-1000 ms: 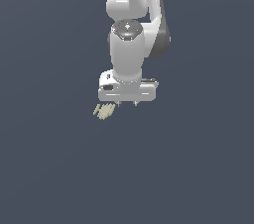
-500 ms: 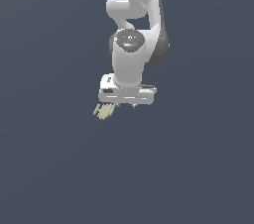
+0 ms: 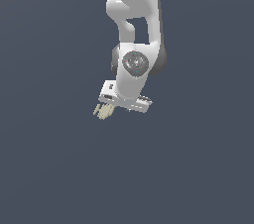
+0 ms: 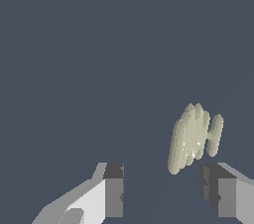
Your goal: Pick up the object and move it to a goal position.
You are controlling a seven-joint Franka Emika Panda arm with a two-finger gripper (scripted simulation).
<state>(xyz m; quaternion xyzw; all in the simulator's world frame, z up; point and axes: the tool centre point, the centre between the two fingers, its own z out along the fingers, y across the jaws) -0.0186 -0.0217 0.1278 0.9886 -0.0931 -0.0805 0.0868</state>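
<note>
No legible markings, gripper fingers spread wide, holding nothing, pale olive lobed object ahead of fingertips, not touching, white arm above.

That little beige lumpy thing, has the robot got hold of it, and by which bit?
No, nothing is held. The gripper is open, and the beige object lies on the floor beyond its fingertips, nearer one finger, untouched.
</note>
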